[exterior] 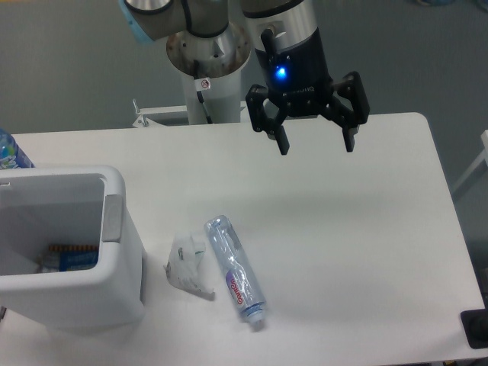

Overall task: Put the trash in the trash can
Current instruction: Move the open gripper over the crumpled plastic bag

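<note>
A crumpled translucent-white wrapper (187,264) lies on the white table, just right of the trash can (122,252). Beside the wrapper, a slim clear bottle with a red-and-white label (235,272) lies on its side, cap toward the front edge. The trash can is a large white bin with a grey tab, standing at the left; some items show inside it. My gripper (316,143) hangs open above the table's back middle, well away from both pieces of trash, with nothing between its fingers.
A blue-labelled bottle (11,152) peeks in at the far left behind the bin. The arm's white base column (207,72) stands behind the table's back edge. A dark object (476,328) sits at the front right corner.
</note>
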